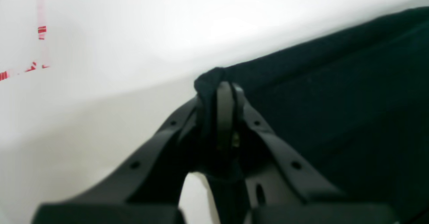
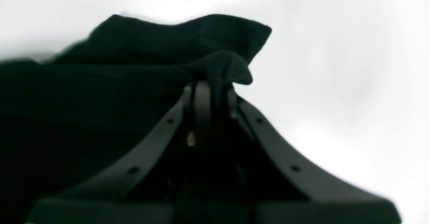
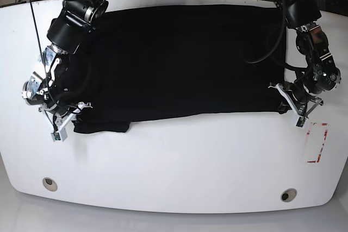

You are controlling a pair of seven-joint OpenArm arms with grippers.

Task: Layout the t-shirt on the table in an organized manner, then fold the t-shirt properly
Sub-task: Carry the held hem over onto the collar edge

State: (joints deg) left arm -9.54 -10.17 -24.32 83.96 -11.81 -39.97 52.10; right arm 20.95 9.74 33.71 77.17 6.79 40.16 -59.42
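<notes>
The t-shirt (image 3: 185,61) lies spread flat across the far half of the table (image 3: 179,172), a broad black sheet reaching from near the table's far edge down to about its middle, with no print showing on the upward side. Its near edge runs roughly parallel to the table's near edge, and a small flap (image 3: 100,126) sticks out lower at the end nearer the right arm. The left tool (image 1: 223,83) is closed on a bunched corner of the t-shirt (image 1: 335,100), the black cloth pinched between its fingers and pulled up into a small knot; in the base view this tool (image 3: 287,99) sits at the cloth's near corner, close to the red-outlined mark (image 3: 317,144) on the table. The right tool (image 2: 211,83) is likewise closed on cloth, a folded corner of the t-shirt (image 2: 134,66) held between its fingers and rising above them; in the base view it (image 3: 76,111) sits at the opposite near corner. Two round grey grommet holes, one (image 3: 49,183) and another (image 3: 288,194), sit near the table's near edge, both well apart from the cloth.
</notes>
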